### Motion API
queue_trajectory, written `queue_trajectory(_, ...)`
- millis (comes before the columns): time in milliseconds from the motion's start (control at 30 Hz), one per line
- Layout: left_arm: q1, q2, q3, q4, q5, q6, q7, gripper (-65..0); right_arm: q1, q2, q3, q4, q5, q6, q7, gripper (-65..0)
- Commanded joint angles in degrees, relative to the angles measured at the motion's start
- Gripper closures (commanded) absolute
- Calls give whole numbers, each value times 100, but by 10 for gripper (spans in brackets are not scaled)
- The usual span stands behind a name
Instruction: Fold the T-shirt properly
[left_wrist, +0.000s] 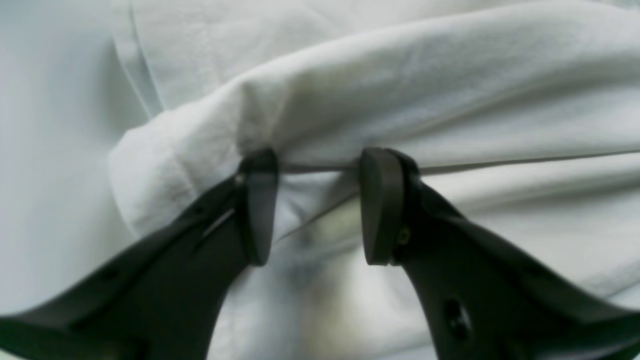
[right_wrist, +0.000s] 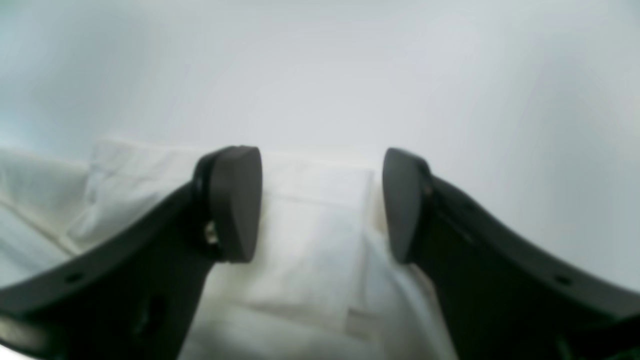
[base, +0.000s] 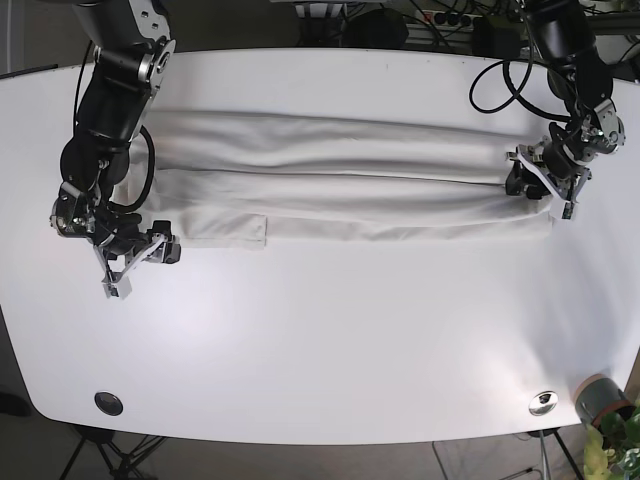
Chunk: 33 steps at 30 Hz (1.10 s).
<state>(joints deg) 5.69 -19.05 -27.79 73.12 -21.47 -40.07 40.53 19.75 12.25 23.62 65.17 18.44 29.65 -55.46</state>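
White T-shirt (base: 340, 180) in long band on white counter (base: 330, 340), left gripper (left_wrist: 317, 170) and right gripper (right_wrist: 322, 200) at opposite ends, jaws partly open, potted plant (base: 605, 440) at corner.

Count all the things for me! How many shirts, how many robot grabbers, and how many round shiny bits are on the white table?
T-shirt: 1, white, folded into a long strip
Grabbers: 2, the left gripper and the right gripper, both black
Round metal discs in the table: 2, one and another
Total: 5
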Motion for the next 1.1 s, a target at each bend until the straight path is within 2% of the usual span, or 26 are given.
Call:
queue_trajectory(0, 59, -16, 14, -20, 218, 7, 373, -246, 236, 80, -98, -165, 121, 37, 206, -369)
queue_trajectory(200, 59, -16, 14, -11, 218, 7, 373, -246, 315, 151, -494, -446, 165, 37, 311, -366)
queue_trajectory(567, 59, -25, 14, -11, 218, 7, 373, -246, 236, -51, -502, -446, 174, 37, 285, -350)
queue_trajectory(667, 59, -25, 14, -20, 218, 7, 373, -246, 183, -51, -502, -446, 183, 37, 285, -265)
queue_trajectory(733, 50, -25, 14, -20, 218, 7, 373, -246, 183, -51, -494, -446, 183, 37, 285, -178)
queue_trajectory(867, 42, -25, 14, -29, 218, 7, 373, -246, 175, -51, -494, -446, 183, 37, 285, -68)
queue_trajectory(967, 33, -25, 14, -38, 218, 7, 373, -246, 166, -51, -494, -446, 183, 37, 293, -29)
queue_trajectory(1067, 33, -25, 14, -38, 218, 7, 373, -246, 157, -51, -494, -438, 192, 37, 302, -24)
